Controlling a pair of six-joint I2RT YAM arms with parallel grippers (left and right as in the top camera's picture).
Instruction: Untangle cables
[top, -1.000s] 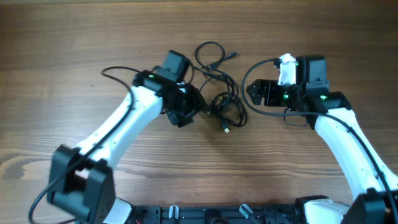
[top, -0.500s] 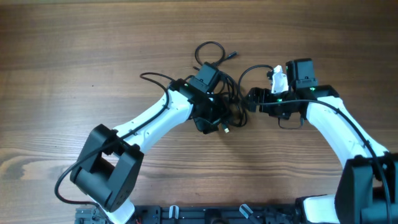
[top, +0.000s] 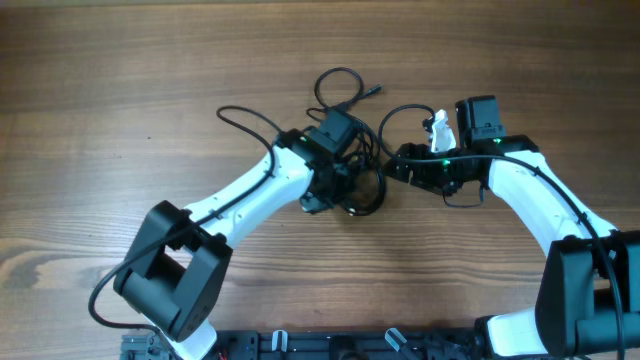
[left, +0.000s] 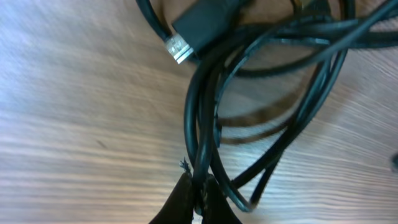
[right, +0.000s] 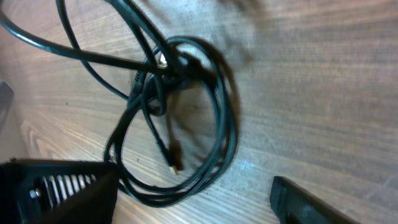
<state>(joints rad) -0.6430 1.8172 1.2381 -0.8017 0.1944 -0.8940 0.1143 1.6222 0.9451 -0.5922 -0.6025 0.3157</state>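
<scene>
The cables (top: 368, 188) lie as a black tangle at the table's middle, with one loose loop (top: 335, 80) and a plug end reaching toward the far side. My left gripper (top: 338, 198) stands over the tangle's left part. In the left wrist view it (left: 200, 202) is shut on a pair of thin strands (left: 202, 124), and a plug (left: 199, 28) lies beyond them. My right gripper (top: 393, 165) sits at the tangle's right edge. In the right wrist view it (right: 193, 205) is open, its fingers (right: 62, 193) apart, with a cable loop (right: 217, 130) lying between them on the wood.
The wooden table (top: 120, 80) stretches around the tangle on all sides. Each arm's own thicker wire arcs above its wrist, on the left (top: 240, 120) and on the right (top: 400, 112). The arm bases (top: 160, 290) stand along the near edge.
My left gripper has moved right onto the tangle and shut on strands. My right gripper has slid left up to the tangle's edge, its jaws somewhat narrower.
</scene>
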